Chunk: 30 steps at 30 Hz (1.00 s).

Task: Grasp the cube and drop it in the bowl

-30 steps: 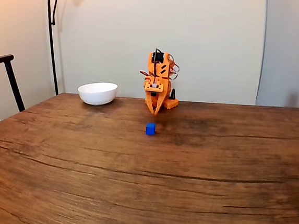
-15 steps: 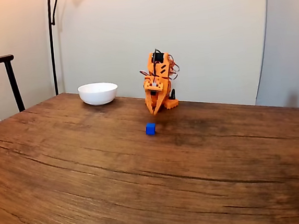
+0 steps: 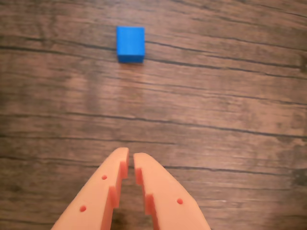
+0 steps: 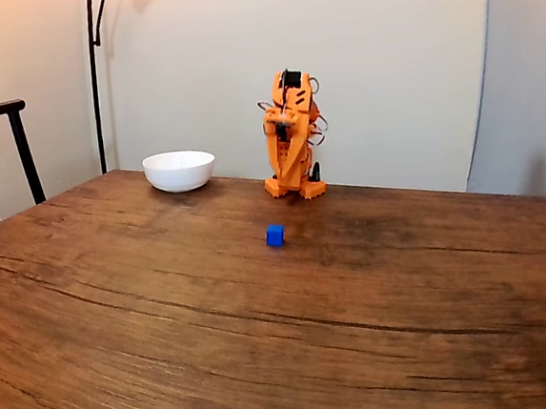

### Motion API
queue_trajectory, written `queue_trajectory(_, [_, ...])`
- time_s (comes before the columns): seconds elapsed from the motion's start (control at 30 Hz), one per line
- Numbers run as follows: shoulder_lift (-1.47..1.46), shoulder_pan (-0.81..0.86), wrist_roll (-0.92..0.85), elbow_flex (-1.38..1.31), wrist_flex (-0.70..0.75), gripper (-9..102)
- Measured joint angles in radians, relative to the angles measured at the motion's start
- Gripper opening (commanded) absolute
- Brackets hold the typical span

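A wide wooden table [image 4: 171, 347] with dark, wavy grain fills the lower half of the fixed view, its far edge running close to a plain cream wall [image 4: 385, 61]. To the left of the table stands a black chair [image 4: 1, 152], of which the thin back frame shows. Behind the table's far left corner a slim black lamp pole [image 4: 96, 86] rises along the wall. At the right, a paler panel [image 4: 530, 77] curves down behind the table. The light is soft and warm.
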Motion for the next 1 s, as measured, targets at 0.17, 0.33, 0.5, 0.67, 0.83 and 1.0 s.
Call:
queue_trajectory(0.17, [0.0,-0.005,0.0,-0.048,0.003,0])
queue_trajectory(0.33, [-0.003,-0.005,0.0,-0.089,0.005,0])
queue_trajectory(0.5, [-0.101,-0.005,0.0,-0.172,0.003,0])
queue_trajectory(0.67, [-0.327,0.0,0.06,-0.31,-0.032,0])
queue_trajectory(0.83, [-0.58,-0.002,0.077,-0.41,-0.109,0])
queue_trajectory(1.0, [-0.752,-0.002,0.077,-0.468,-0.204,0])
